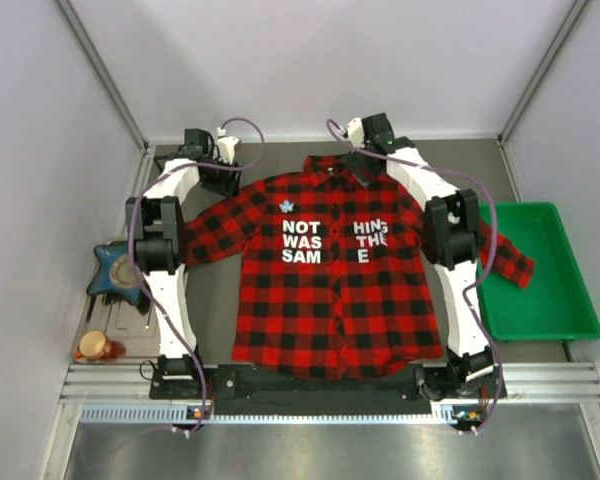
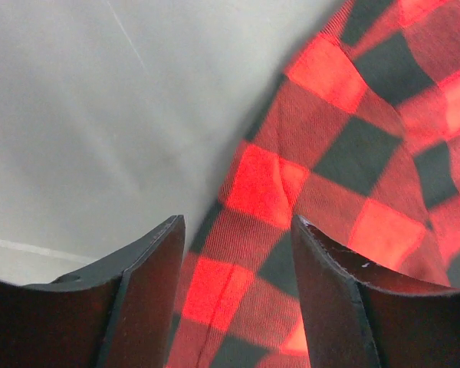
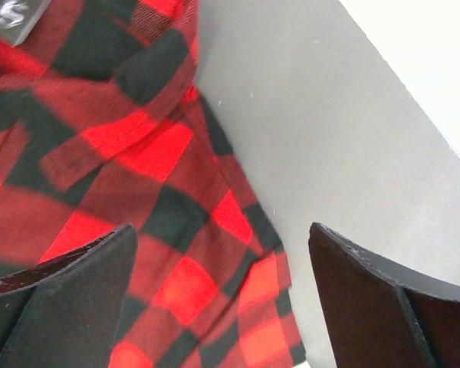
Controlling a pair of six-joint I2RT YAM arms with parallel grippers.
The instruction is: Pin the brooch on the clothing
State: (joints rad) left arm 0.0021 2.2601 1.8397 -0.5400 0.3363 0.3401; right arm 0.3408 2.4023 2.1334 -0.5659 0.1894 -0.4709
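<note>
Top external view shows the brooch [image 1: 286, 206] sitting on the clothing [image 1: 330, 290], just above the word NOT, mid-table. It looks pinned, but the job isn't done yet. The left fingers [image 2: 146, 291] and right fingers [image 3: 69, 299] are apart, holding nothing, by the far edge. A green tray [image 1: 560, 295] sits at the right edge; nothing blocks the way

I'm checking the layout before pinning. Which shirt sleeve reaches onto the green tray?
The sleeve on the robot's right: its cuff overlaps the green tray's left rim. The other sleeve lies on the table beside the left arm.
</note>
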